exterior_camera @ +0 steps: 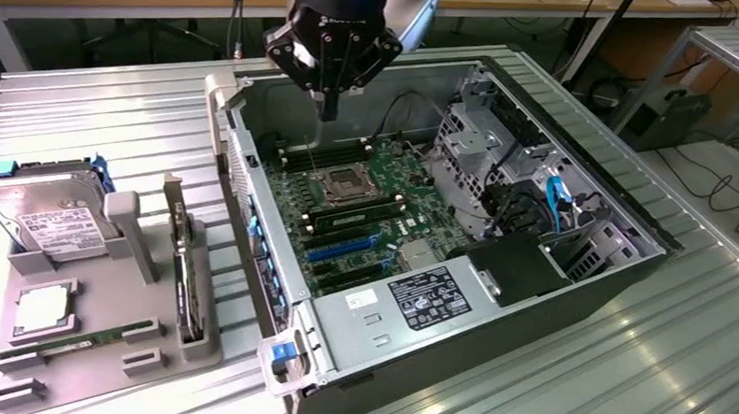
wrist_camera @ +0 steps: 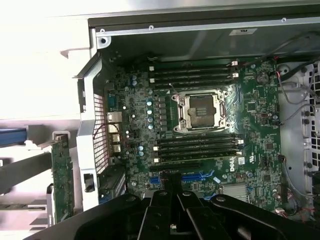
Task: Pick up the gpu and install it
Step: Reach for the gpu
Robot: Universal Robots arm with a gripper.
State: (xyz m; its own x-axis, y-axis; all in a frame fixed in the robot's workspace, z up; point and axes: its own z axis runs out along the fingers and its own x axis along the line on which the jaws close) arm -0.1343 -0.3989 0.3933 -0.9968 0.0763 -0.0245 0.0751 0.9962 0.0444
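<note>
The end effector (exterior_camera: 328, 112) is pinched shut with nothing in it. It hangs above the open computer case (exterior_camera: 251, 211), high over the motherboard (exterior_camera: 382, 217).

The gpu (exterior_camera: 190, 274) is not under it. The card stands on its long edge in a slot of the grey holder (exterior_camera: 97, 289), outside the case on the counter (exterior_camera: 100, 111). From the end effector it lies toward the exterior view's left and nearer the camera, with the case's side wall between the 2. Its long axis runs roughly parallel to that wall, so the thin upper edge faces upward (probably the edge a pinch would have to straddle). There is only 1 arm, so no choice of side arises.

In the wrist view the card (wrist_camera: 62, 175) is a narrow green strip just beyond the case wall, while the end effector (wrist_camera: 172, 187) points at the board below the socket (wrist_camera: 202, 110).

Counted: 1 gpu, 1 hard drive (exterior_camera: 45, 216), 1 loose processor chip (exterior_camera: 43, 310), 1 RAM stick (exterior_camera: 77, 341), 1 holder, 1 case. The gpu is untouched, so the task is at its very beginning.
</note>
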